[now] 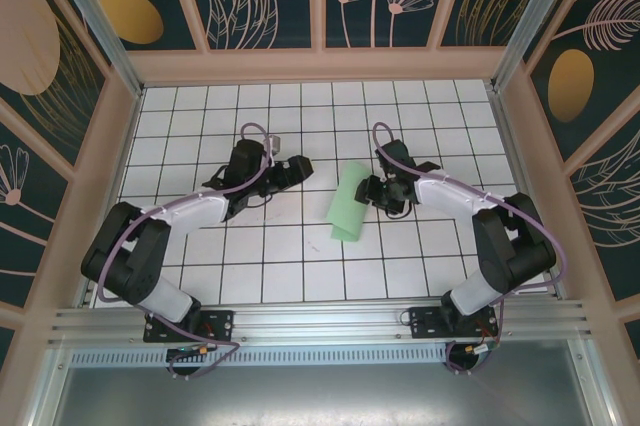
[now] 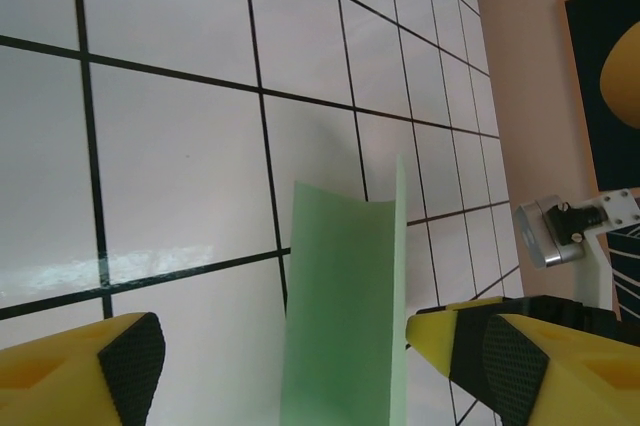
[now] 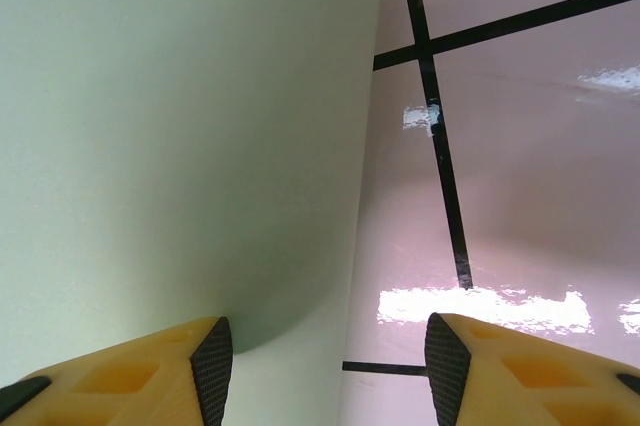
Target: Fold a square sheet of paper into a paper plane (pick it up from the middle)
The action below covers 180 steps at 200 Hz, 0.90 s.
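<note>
At the bottom edge of the left wrist view, the left gripper (image 2: 300, 361) is seen with its yellow, black-padded fingers (image 2: 128, 361) set wide apart and nothing clamped between them. Between and beyond them, in the lower middle of that frame, the thin pale green square sheet of paper (image 2: 340, 326) is found. It is bent over on itself, with one edge standing up off the white, black-lined tiled table (image 2: 180, 156).

In the right wrist view the right gripper (image 3: 325, 371) is shown at the bottom edge with its jaws part-way open. The sheet covers the left half of that frame and its edge runs down into the gap. Whether a pad touches it cannot be told.

From above, the sheet is placed at the frame's centre, just left of the right gripper and well apart from the left gripper. Its long axis is laid almost bottom to top, leaning slightly right at the top. No pointed nose has been formed yet, so no heading can be given.

The paper is judged very light, limp and easily creased, and likely to slide on the smooth tiles. It would best be pinched gently at the middle of a raised edge, since a hard or skewed grip could crumple it.
</note>
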Motion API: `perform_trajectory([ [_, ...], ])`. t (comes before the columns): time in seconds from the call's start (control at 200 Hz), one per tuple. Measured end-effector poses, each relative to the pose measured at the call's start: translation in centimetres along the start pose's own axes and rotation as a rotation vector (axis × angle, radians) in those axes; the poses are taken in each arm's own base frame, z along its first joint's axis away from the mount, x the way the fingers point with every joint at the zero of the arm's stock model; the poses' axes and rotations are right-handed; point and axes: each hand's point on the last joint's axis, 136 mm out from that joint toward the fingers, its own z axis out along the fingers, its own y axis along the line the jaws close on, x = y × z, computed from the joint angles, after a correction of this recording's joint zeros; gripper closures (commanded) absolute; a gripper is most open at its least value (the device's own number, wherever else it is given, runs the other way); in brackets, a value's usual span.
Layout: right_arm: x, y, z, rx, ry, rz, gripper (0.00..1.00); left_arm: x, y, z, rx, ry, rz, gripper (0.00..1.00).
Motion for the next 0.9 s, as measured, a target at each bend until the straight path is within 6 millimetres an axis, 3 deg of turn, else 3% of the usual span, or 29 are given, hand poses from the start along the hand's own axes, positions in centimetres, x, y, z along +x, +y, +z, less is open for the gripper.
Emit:
perform_trajectory([
  [0.275, 0.1, -1.2, 0.3, 0.061, -0.003, 0.007, 0.42, 1.8, -1.2, 1.4, 0.028, 0.063, 0.022, 0.28],
  [0.666, 0.7, -2.6, 1.5, 0.117, 0.031, 0.017, 0.42, 2.6, -2.3, 2.6, 0.051, 0.099, 0.039, 0.4],
  [0.901, 0.9, -3.2, 1.6, 0.146, 0.036, 0.02, 0.41, 2.7, -2.6, 3.0, 0.056, 0.107, 0.047, 0.36],
])
